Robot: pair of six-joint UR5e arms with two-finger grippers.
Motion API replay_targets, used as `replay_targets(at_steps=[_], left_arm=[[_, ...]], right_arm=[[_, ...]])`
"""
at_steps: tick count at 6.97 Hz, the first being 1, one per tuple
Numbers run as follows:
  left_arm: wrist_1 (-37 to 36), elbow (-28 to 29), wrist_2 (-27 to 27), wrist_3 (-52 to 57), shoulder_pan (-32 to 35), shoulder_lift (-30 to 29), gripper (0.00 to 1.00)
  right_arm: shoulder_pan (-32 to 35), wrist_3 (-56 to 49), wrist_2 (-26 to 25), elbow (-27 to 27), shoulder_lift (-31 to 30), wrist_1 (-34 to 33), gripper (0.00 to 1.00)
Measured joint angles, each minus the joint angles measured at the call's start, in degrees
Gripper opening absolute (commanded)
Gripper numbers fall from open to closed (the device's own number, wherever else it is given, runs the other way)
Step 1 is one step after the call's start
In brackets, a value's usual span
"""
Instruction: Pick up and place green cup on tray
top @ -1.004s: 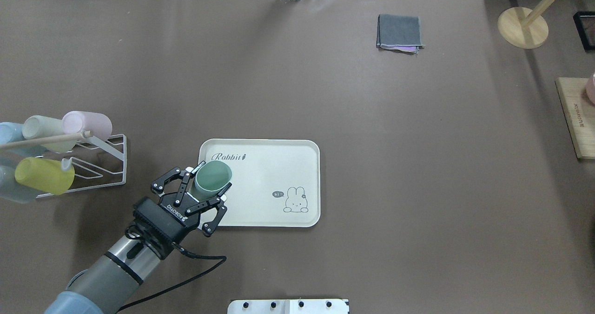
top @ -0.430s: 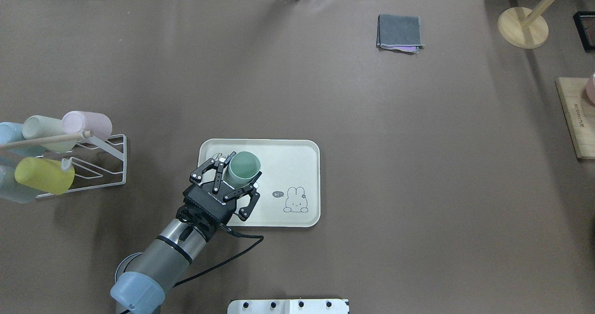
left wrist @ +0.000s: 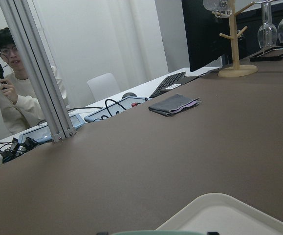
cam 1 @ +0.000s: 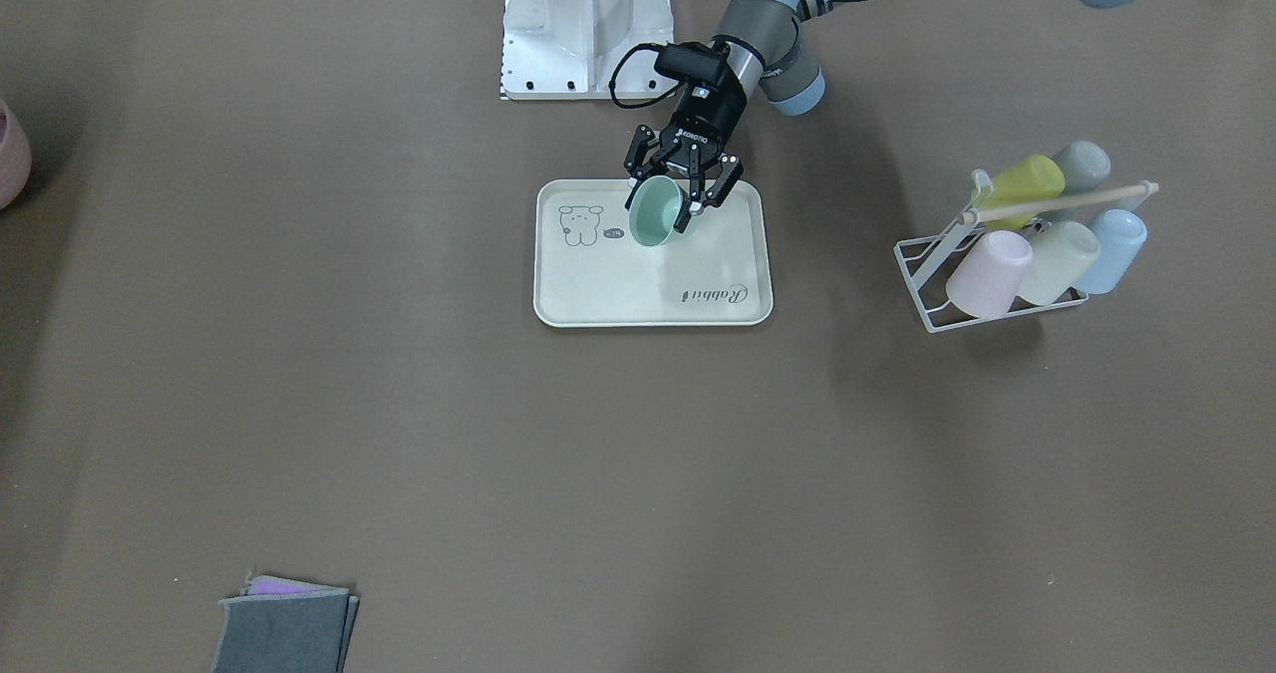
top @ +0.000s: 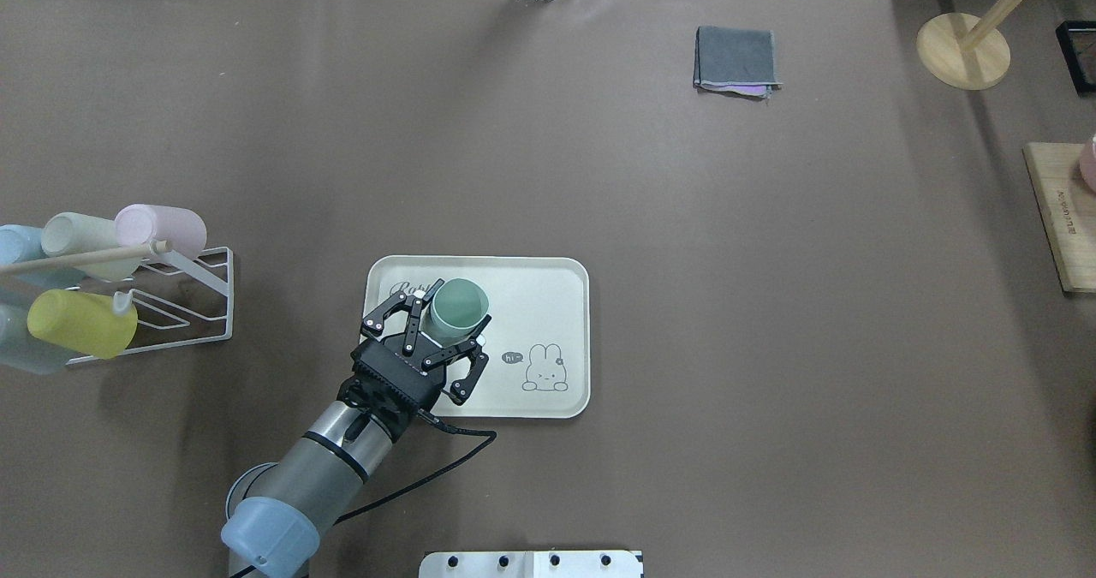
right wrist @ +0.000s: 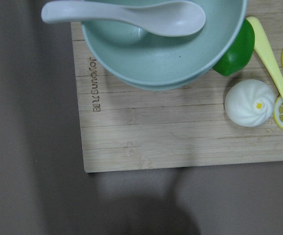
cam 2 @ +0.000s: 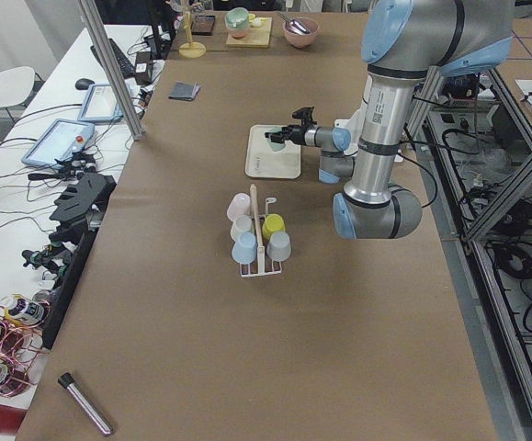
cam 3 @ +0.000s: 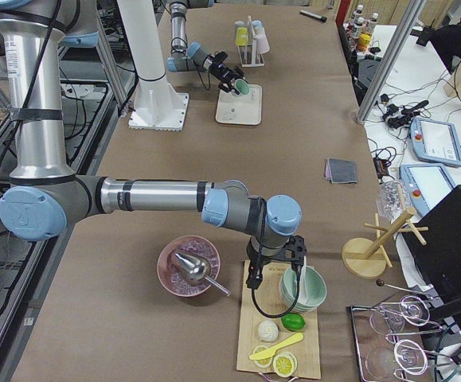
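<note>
My left gripper [top: 452, 319] is shut on the green cup [top: 459, 304], a pale mint tumbler. It holds the cup tilted, mouth pointing away from the wrist, over the left half of the cream tray [top: 527, 300]. The front-facing view shows the same grip, with the cup [cam 1: 652, 213] between the fingers [cam 1: 688, 216] above the tray [cam 1: 618, 284]. I cannot tell whether the cup touches the tray. My right gripper [cam 3: 275, 263] hangs over a wooden board far to the right. It shows only in the right side view, and it is open.
A white wire rack [top: 184, 300] with several pastel cups, including a yellow-green one [top: 81, 324], stands left of the tray. A folded grey cloth [top: 736, 60] lies at the far side. A wooden stand [top: 963, 47] and a wooden board [top: 1062, 218] are at the right.
My left gripper has carried the green cup to the right, from the tray's left edge to over its left half. The arm swung in with it.
</note>
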State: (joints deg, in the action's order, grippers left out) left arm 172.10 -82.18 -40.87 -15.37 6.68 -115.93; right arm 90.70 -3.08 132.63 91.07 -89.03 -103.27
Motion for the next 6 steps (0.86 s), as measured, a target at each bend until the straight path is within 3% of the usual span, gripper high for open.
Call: replay_targets(at_steps=[6], left_arm=[[0.8, 2.4, 0.0, 0.8, 0.6, -2.0, 0.82]], right_arm=[[0.1, 0.0, 0.0, 0.0, 0.1, 0.1, 1.0]])
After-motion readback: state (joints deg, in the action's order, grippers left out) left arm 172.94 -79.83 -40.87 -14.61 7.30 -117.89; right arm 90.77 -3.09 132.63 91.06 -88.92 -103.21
